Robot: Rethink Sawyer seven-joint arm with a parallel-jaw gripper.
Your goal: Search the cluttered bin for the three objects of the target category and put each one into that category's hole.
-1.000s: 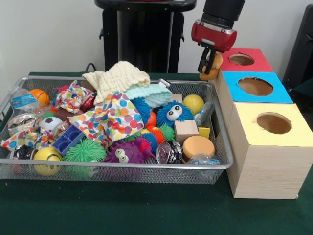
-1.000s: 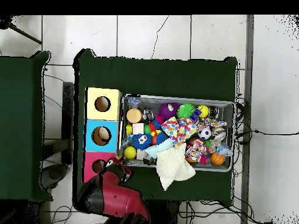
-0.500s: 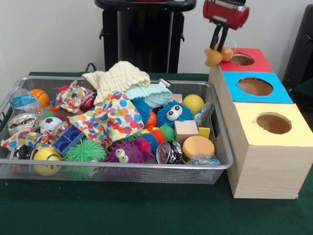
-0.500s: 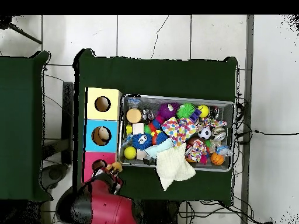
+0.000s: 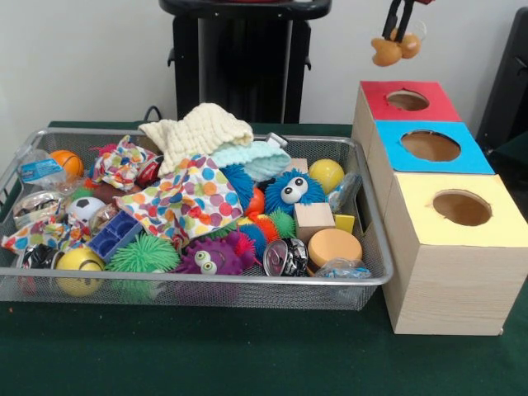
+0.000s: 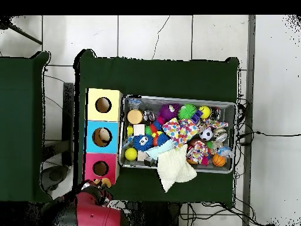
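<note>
Orange toy (image 5: 394, 49) hangs pinched in the pincer (image 5: 398, 31); bring it straight down over the red box (image 5: 407, 101) hole first.

Front view: bin (image 5: 375, 279) left of 3 boxes (image 5: 450, 247), all on table (image 5: 247, 355).

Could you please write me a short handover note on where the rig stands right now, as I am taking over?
Gripper: raised high above the red-topped box, shut on a small orange-yellow toy that hangs from it.
Boxes: the red-topped box, the blue-topped box and the yellow-topped box stand in a row beside the wire basket.
Basket: full of balls, spiky toys, cloths and blocks.
Done: one toy is out of the basket.
Left: it is in no hole yet. Something pale shows in the blue-topped box's hole in the overhead view; I cannot tell what.
</note>
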